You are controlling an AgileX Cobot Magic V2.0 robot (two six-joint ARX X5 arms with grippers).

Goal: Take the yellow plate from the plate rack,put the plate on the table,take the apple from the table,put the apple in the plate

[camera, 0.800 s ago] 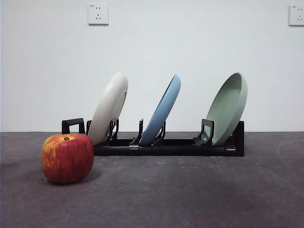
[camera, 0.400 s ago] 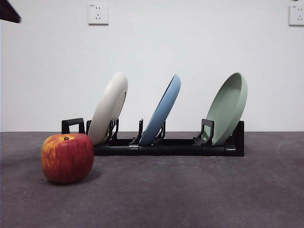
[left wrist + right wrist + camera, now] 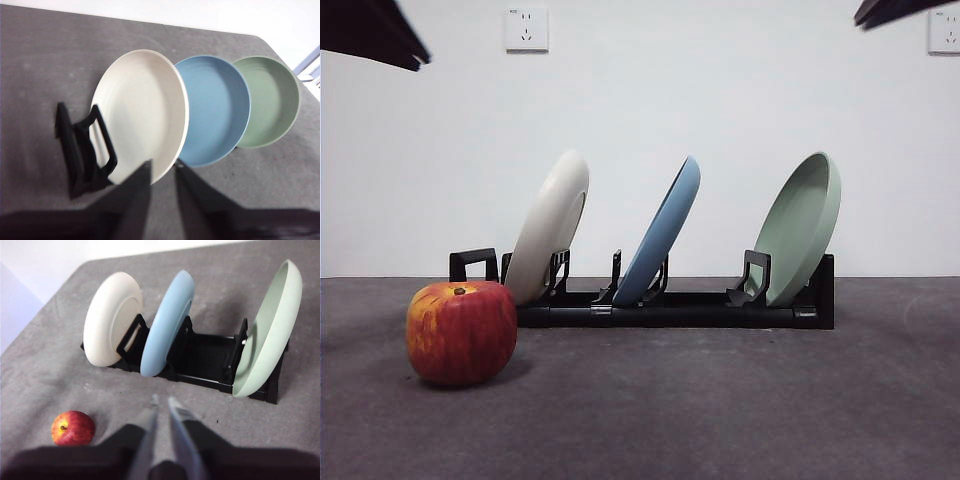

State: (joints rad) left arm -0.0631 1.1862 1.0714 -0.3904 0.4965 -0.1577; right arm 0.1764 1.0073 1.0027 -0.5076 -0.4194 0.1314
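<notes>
The yellow plate (image 3: 550, 226) stands on edge in the end slot of the rack (image 3: 670, 308), leaning, nearest the loop-shaped end. A blue plate (image 3: 663, 232) occupies the middle slot and a green plate (image 3: 804, 228) the far slot. The apple (image 3: 461, 332) rests on the desk (image 3: 720, 410), in front of the rack and off toward the yellow plate's end, apart from it.

Left end effector (image 3: 161, 172): jaws a narrow gap apart, holding nothing. Its wrist view looks onto the yellow plate's face, the rim just ahead of the jaw tips. Contact not established.

Right end effector (image 3: 163, 405): jaws nearly together, a slim gap visible, holding nothing. It is well back from the rack, roughly in line with the blue plate.

In the front view both arms show only as dark tips at the top corners.

Judgement: the left arm is the nearer to the yellow plate and better placed to take it. The rim runs edge-on along the rack's cross direction, so the jaws would need to straddle the upper rim and lift it up and clear of the dividers. No step of the task is complete.
</notes>
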